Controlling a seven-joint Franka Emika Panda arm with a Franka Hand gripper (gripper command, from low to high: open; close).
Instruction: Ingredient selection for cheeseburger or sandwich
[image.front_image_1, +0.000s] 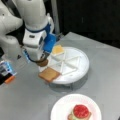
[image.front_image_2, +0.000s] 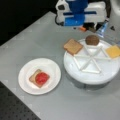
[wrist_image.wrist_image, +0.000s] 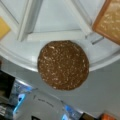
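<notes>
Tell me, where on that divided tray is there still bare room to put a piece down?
Divided tray: the wedges toward a front view's bottom are bare. Its far rim is crowded with toast square, patty and cheese square, the gripper over the patty.

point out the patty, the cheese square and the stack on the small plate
patty (wrist_image.wrist_image: 63, 65), wrist view, middle of its brown top
cheese square (image.front_image_2: 113, 51), a front view, centre of the orange face
stack (image.front_image_2: 41, 78), a front view, on the red tomato on top
</notes>
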